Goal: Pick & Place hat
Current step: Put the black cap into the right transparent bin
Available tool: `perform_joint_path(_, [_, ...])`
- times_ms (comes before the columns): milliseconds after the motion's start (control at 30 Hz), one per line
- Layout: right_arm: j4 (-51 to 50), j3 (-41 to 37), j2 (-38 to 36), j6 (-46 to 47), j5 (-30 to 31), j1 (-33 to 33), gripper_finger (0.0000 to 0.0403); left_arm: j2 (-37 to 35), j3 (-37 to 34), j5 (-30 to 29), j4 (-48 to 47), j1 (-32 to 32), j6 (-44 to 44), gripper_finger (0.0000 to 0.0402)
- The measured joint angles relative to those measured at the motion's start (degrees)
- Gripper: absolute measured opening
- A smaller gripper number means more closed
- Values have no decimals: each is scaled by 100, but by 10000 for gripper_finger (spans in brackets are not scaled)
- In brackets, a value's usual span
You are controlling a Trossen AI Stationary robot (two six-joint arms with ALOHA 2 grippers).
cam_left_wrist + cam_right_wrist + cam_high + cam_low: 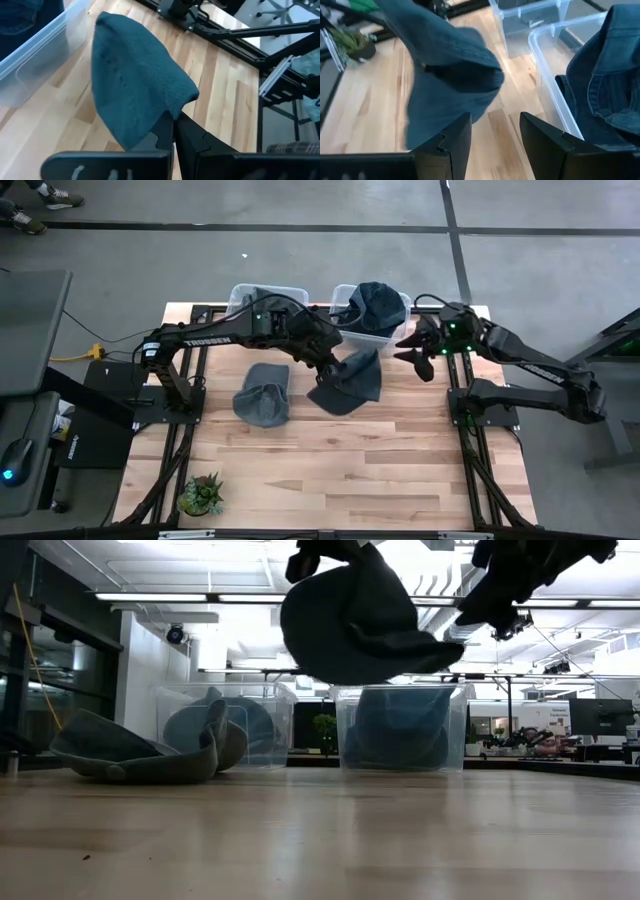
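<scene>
My left gripper (pixel 334 364) is shut on a blue-grey fabric hat (pixel 352 380), which hangs in the air (pixel 360 620) over the middle of the table, in front of the bins. A second hat of the same kind (pixel 262 393) lies flat on the wood to its left (pixel 140 750). My right gripper (pixel 420 352) stands open and holds nothing (pixel 495 140). It hovers beside the right bin (pixel 385 335), which holds a denim hat (pixel 378 302). My left gripper pinches a bunched fold of the hat's fabric (pixel 170 111) between its two fingers. The fingers come slanting down from the table's left. The hat is lifted clear of the table and droops around and below the fingertips (pixel 360 635).
Two clear plastic bins stand at the far edge: the left bin (pixel 240 298) with a hat inside, the right one (pixel 547 65) close under my right gripper. A small potted plant (pixel 203 493) sits at the near left. Bare wood lies across the near half.
</scene>
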Motion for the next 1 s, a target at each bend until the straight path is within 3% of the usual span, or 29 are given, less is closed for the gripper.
perform_joint_path(200, [186,0,363,-380,-164,-7,182,-1,0,84,36,2,4,0])
perform_joint_path(400, [831,0,647,-563,-647,-15,236,-1,0,82,36,2,2,0])
perform_joint_path(600, [1182,0,1137,-758,-696,-15,283,-1,0,82,34,2,2,0])
perform_joint_path(767, [1410,0,1499,-1064,-780,-27,291,-1,0,82,30,2,2,0])
perform_joint_path(1000, [1960,0,1871,-815,-1731,-109,292,-1,0,93,16,2,4,0])
